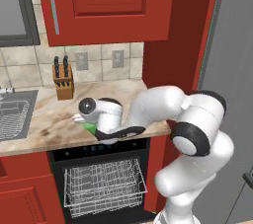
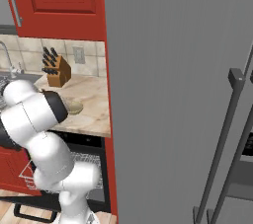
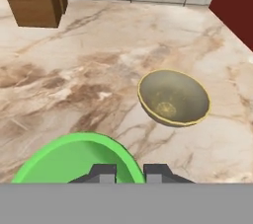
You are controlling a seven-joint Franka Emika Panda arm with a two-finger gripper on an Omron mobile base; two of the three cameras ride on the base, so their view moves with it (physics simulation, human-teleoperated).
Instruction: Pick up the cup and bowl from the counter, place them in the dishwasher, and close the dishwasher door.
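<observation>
- The two-finger gripper (image 3: 126, 172) hangs low over the small bright green tumbler cup (image 3: 79, 161); its dark fingertips (image 3: 102, 173) sit a narrow gap apart at the cup's rim, and I cannot tell whether they pinch it.
- The cup stands near the front edge of the beige-brown veined marble counter (image 3: 74, 80).
- The shallow olive-tan round bowl (image 3: 173, 97) rests upright near the cup, apart from it, toward the counter's right end.
- A wooden knife block (image 1: 63, 81) stands at the counter's back edge.
- Below, the black-fronted dishwasher (image 1: 101, 145) is open, its white-grey wire rack (image 1: 104, 184) drawn out.
</observation>
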